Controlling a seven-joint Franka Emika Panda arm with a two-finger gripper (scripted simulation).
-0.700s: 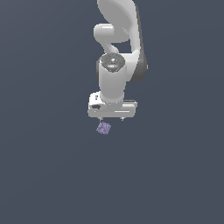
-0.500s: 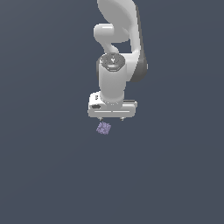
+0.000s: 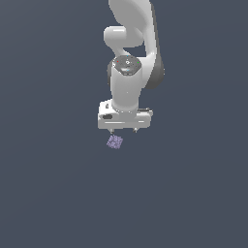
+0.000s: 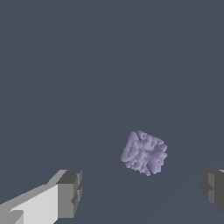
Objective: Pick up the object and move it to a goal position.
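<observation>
- Arm point(image 3: 128, 72): white Franka arm enters the exterior view from 12 o'clock and points straight down; its wrist housing and flange sit at the centre of that view.
- Gripper point(image 3: 123, 131): white hand body lies crosswise below the wrist; two short dark fingertips point(image 3: 111, 130) protrude beneath it, one toward the exterior view's left and one toward its right.
- Jaws: apart. In the wrist view the two grey finger pads point(image 4: 70, 192) stand wide of each other with open surface between them; nothing is held.
- Object point(image 3: 115, 142): small lavender clump with a bumpy, rock-like surface, resting on the table point(image 3: 53, 184). In the exterior view it lies just below the gripper, at about 7 o'clock from the midpoint between the fingertips, close under the fingertip on the exterior view's left.
- Contact: none visible. In the wrist view the object point(image 4: 144, 152) sits between the lines of the two fingers but ahead of their tips, nearer the finger at the frame edge than the other, and clear of both.
- Object width: visibly narrower than the gap between the fingers.
- Table: uniform dark slate-blue surface filling both views; whether the fingertips are above it or close to it cannot be judged from the exterior view.
</observation>
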